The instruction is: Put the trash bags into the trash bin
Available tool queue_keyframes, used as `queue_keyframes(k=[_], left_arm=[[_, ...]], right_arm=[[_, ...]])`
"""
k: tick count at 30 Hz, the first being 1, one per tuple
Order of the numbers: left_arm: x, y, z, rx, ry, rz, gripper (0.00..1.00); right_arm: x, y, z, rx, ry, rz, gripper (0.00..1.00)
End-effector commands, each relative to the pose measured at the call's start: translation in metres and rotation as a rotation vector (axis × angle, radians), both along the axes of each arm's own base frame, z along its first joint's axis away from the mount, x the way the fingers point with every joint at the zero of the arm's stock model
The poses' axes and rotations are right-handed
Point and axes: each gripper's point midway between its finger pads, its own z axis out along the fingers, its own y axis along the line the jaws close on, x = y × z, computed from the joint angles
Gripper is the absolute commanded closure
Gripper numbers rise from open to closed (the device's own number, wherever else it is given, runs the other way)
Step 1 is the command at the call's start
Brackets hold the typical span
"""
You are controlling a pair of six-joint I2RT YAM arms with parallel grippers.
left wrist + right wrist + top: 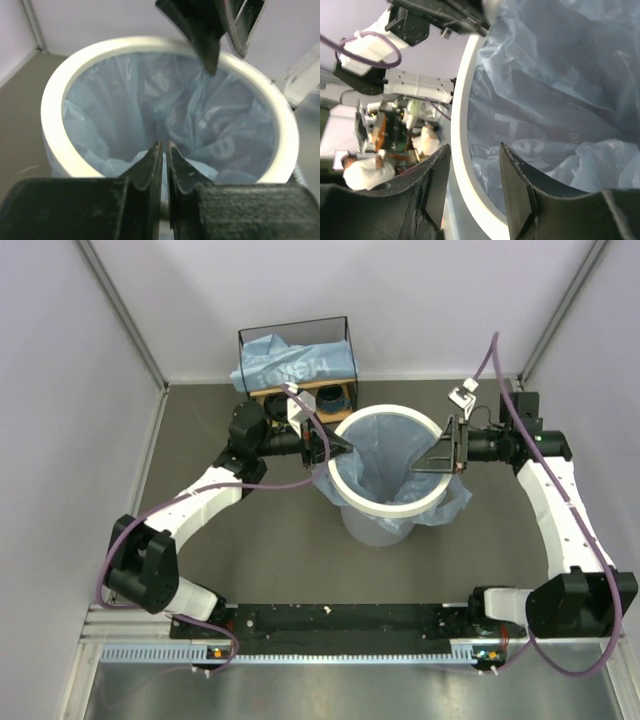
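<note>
The trash bin (385, 508) stands mid-table with its white ring rim on; it also shows in the left wrist view (50, 115) and the right wrist view (462, 100). A light-blue trash bag (385, 465) with white lettering lines it (150, 100) (560, 90) and spills over the right side. My left gripper (345, 447) is at the left rim, jaws shut on a fold of that bag (164, 145). My right gripper (420, 465) is open and reaches in over the right rim (473, 147), both fingertips over the bin's opening. A second trash bag (295, 365) lies on the shelf.
The black-wire-framed wooden shelf (243, 350) stands behind the bin at the back left, with a dark cup (330, 397) on its lower level. Grey walls close in the left, back and right sides. The arms' base rail (340, 620) runs along the near edge.
</note>
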Motion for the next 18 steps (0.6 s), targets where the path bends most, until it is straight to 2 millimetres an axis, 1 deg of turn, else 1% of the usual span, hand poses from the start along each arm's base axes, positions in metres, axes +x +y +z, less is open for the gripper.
queue_keyframes(k=[1,3,5,6,7,8,9,10,11,12,13,14,15,16,17,18], left_arm=[[-0.001,0.003,-0.049,0.065,0.027,-0.022,0.9],[-0.003,0.006,-0.058,0.096,0.057,-0.022,0.91],[-0.005,0.007,-0.053,0.095,0.048,-0.031,0.91],[-0.007,0.007,-0.046,0.087,0.035,-0.035,0.91],[-0.005,0.006,-0.028,0.069,0.014,-0.035,0.91],[-0.005,0.005,-0.016,0.057,0.004,-0.033,0.91],[-0.002,0.003,-0.002,0.043,-0.011,-0.03,0.91],[0.002,0.002,0.024,0.019,-0.035,-0.021,0.91],[0.005,0.001,0.039,0.005,-0.058,-0.013,0.91],[0.013,-0.001,0.047,0.002,-0.064,0.006,0.91],[0.017,-0.003,0.053,0.002,-0.07,0.011,0.91],[0.02,-0.004,0.073,-0.019,-0.109,0.012,0.91],[0.028,-0.007,0.073,-0.018,-0.107,0.021,0.91],[0.031,-0.009,0.076,-0.023,-0.114,0.024,0.91],[0.035,-0.011,0.084,-0.042,-0.141,0.025,0.91],[0.042,-0.015,0.078,-0.039,-0.131,0.023,0.9]], right_arm=[[0.003,-0.006,-0.053,-0.079,0.034,0.004,0.55],[0.006,-0.007,-0.054,-0.091,0.04,0.004,0.55],[0.008,-0.006,-0.046,-0.089,0.017,0.006,0.55],[0.011,-0.006,-0.032,-0.081,-0.018,0.009,0.55],[0.012,-0.004,-0.023,-0.075,-0.039,0.012,0.55],[0.012,-0.004,-0.014,-0.068,-0.055,0.014,0.55],[0.012,-0.001,0.008,-0.044,-0.111,0.028,0.55],[0.013,0.0,0.021,-0.028,-0.123,0.026,0.54],[0.015,0.001,0.032,-0.02,-0.143,0.024,0.53],[0.018,0.001,0.053,-0.01,-0.196,0.023,0.52],[0.025,0.002,0.061,-0.006,-0.212,0.012,0.52],[0.031,0.001,0.069,-0.01,-0.238,-0.002,0.51],[0.038,0.0,0.077,-0.018,-0.271,-0.023,0.51],[0.048,0.001,0.077,-0.015,-0.26,-0.036,0.5],[0.057,0.0,0.079,-0.018,-0.285,-0.049,0.49],[0.067,-0.001,0.079,-0.027,-0.291,-0.069,0.49]])
